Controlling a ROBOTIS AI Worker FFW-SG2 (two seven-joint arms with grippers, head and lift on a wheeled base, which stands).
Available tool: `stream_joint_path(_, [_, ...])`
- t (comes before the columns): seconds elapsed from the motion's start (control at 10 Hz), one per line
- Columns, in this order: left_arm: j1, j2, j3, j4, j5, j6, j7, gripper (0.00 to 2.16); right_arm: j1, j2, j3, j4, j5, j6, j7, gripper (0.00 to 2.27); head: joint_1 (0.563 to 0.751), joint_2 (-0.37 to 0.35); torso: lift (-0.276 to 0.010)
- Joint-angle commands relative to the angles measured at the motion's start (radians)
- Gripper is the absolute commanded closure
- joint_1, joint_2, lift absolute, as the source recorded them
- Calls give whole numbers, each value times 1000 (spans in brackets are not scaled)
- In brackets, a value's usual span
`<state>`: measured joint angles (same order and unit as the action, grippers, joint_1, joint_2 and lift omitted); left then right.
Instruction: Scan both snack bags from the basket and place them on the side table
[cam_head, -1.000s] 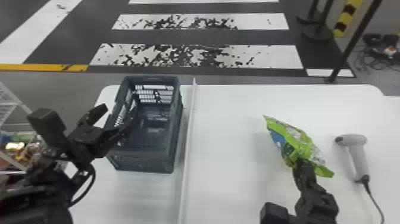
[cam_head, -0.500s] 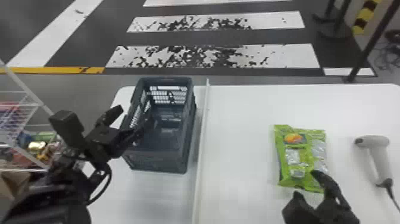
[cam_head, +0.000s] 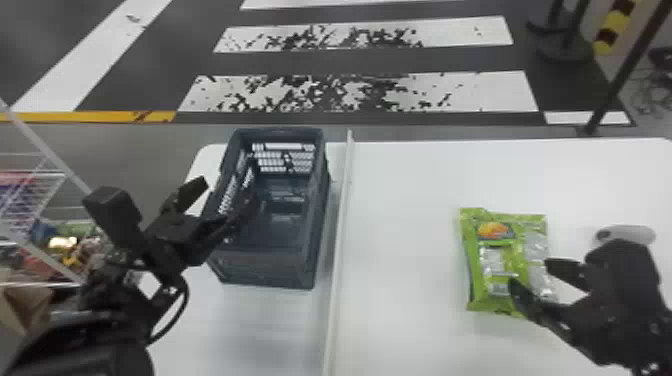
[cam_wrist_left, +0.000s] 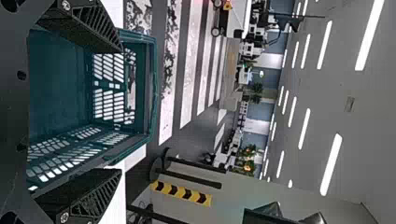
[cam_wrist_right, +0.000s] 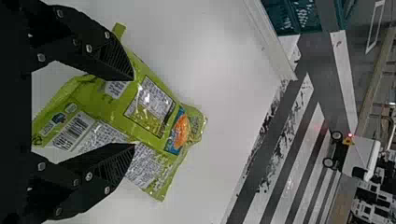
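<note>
- Head view: basket (cam_head: 260, 270) stands on desk (cam_head: 425, 190); snack bag (cam_head: 492, 255) lies well right of basket.
- Left claw (cam_head: 227, 192): wide, at basket's left side.
- Right claw (cam_head: 531, 274): wide, well right of basket; scanner (cam_head: 632, 234) likewise.
- Left wrist view: left claw (cam_wrist_left: 121, 110) wide, facing basket.
- Right wrist view: right claw (cam_wrist_right: 134, 111) wide, snack bag visible across gap, well apart from basket.

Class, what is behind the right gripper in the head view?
Behind the right gripper, the green snack bag lies on the white table, its near right part partly covered. The scanner shows its head; its handle is hidden.
</note>
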<state>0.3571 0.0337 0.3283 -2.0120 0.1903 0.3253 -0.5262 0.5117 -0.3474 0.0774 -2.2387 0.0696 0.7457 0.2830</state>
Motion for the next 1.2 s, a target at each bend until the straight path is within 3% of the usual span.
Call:
stream_joint_path(0.0, [2,0,0,-1,0,2,0,87,-32,47,-30,8,-25,2,-2,2105,695,116,-75])
stream_joint_path(0.1, [2,-2,-2,-2,0,-1,0,87,-51,76,-28,28,-25,-1,-1,2253,695,107,-75])
stream_joint_path(0.5, [6,-3,0,1,0,-1,-3,87,-131,162,-27,165,-14,-10,16,2253,695,119,-75])
stream_joint_path(1.1, [6,-3,2,25,0,-13,-5,87,-151,174,-8,361,10,-130,25,2253,695,119,-75])
